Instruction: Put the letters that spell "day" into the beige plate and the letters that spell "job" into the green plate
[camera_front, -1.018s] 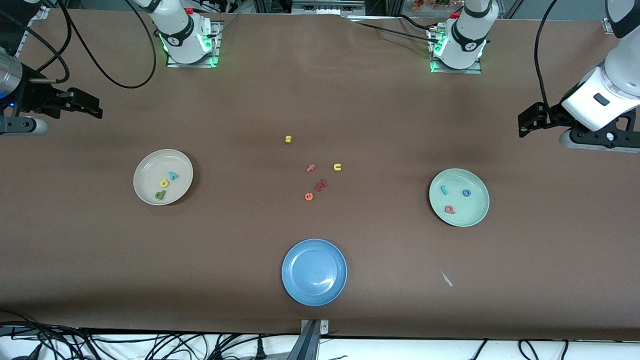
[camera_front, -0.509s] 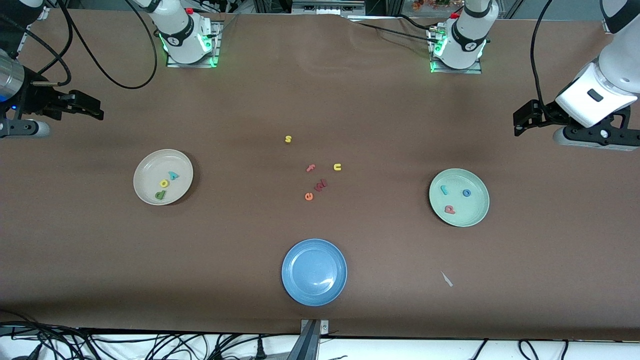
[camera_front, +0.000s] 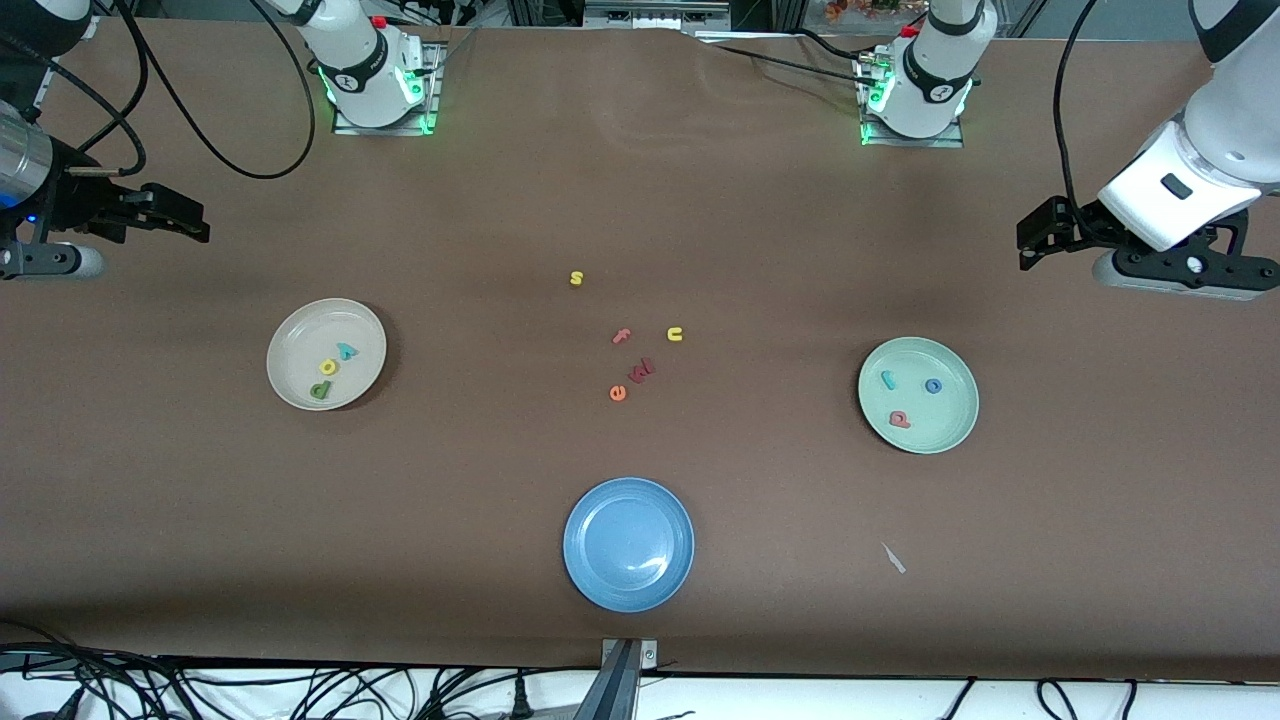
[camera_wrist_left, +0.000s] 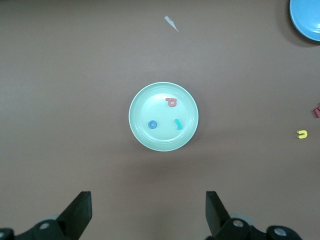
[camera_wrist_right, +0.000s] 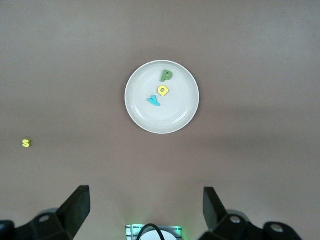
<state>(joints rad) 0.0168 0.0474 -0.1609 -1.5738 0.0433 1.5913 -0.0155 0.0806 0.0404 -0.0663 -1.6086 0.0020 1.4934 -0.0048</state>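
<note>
Both words look sorted — d, a, y (camera_front: 331, 367) lie in the beige plate (camera_front: 300, 335) and j, o, b (camera_front: 908, 398) in the green plate (camera_front: 950, 430) — so the left pincer (camera_front: 1040, 240) and right pincer (camera_front: 175, 215) hang open and empty over bare table (camera_front: 640, 180) near their ends.

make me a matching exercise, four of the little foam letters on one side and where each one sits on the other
Things:
1. green foam letter d
2. blue ring-shaped foam letter o
3. yellow foam letter s
4. orange foam letter e

Places:
A. in the round mint-green plate
B. on the table, nearest the blue plate
C. in the round beige plate
D. on the table, nearest the arms' bases

Pairs: 1-C, 2-A, 3-D, 4-B
</note>
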